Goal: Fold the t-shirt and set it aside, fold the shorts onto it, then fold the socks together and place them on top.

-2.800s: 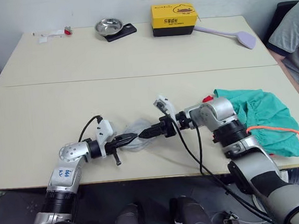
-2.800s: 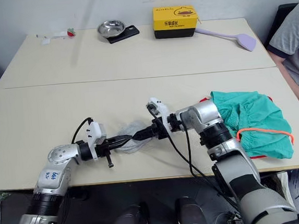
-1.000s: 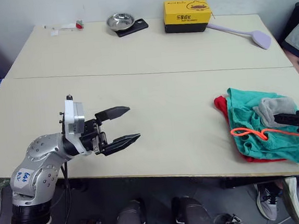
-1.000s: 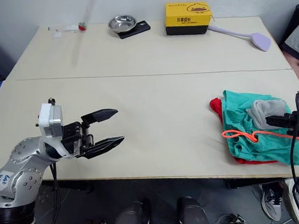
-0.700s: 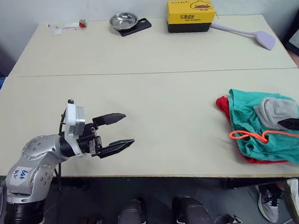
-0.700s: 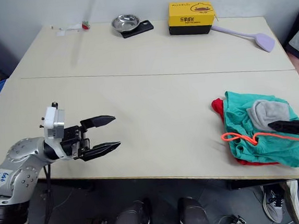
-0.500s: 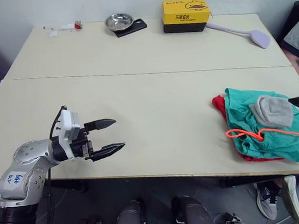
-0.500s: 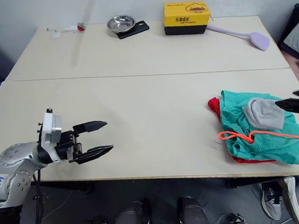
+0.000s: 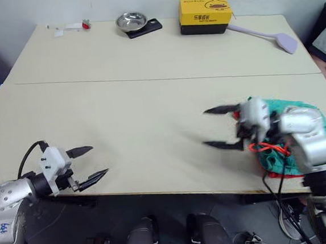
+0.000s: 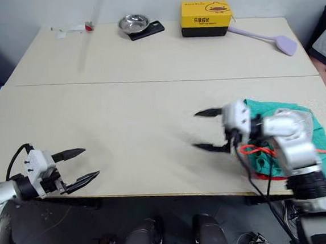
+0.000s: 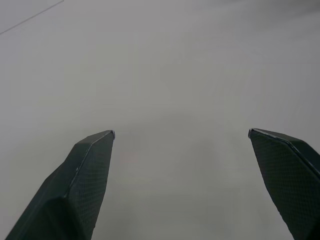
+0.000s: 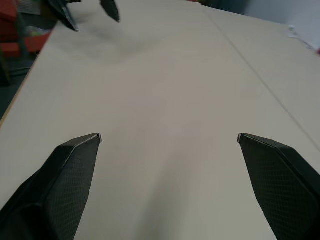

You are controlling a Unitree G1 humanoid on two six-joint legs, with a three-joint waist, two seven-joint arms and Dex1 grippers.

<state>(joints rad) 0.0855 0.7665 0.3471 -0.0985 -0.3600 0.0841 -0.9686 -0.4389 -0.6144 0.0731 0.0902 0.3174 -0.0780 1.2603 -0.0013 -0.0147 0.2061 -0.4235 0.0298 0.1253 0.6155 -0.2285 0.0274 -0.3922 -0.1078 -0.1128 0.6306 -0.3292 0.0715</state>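
Both grippers spread, empty: left gripper (image 9: 90,162) at near table (image 9: 149,100) edge, right gripper (image 9: 220,128) beside the pile. Teal shorts (image 9: 299,113) on red t-shirt (image 9: 273,172) (socks hidden behind arm). Stacking looks complete; next, probably retreat.

Even, soft light from above; faint shadows. My right gripper (image 9: 216,128) smears with motion blur at 3 o'clock. Left wrist view hazy.
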